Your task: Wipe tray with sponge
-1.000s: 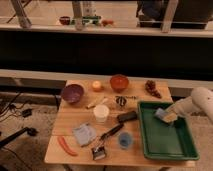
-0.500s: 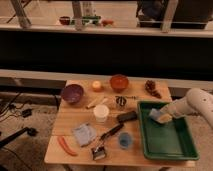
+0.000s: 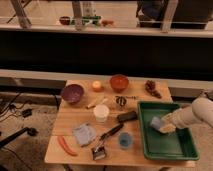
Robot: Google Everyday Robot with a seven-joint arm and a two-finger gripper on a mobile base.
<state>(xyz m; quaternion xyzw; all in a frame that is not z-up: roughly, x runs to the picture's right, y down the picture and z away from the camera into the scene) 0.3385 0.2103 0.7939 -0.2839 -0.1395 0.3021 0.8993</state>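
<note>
The green tray [image 3: 172,146] lies on the right end of the wooden table. The light-blue sponge [image 3: 156,123] with a yellowish side rests on the tray floor in its left half. My gripper [image 3: 164,125] is at the end of the white arm that comes in from the right edge. It sits over the tray, shut on the sponge and pressing it down on the tray floor.
Left of the tray are a black block [image 3: 127,116], a white cup [image 3: 101,113], a small blue cup [image 3: 125,141], a blue-grey cloth [image 3: 83,134] and a black-handled tool [image 3: 111,133]. A purple bowl [image 3: 72,93] and an orange bowl [image 3: 119,82] stand at the back.
The gripper has slid the sponge a little toward the near side. Nothing else has moved.
</note>
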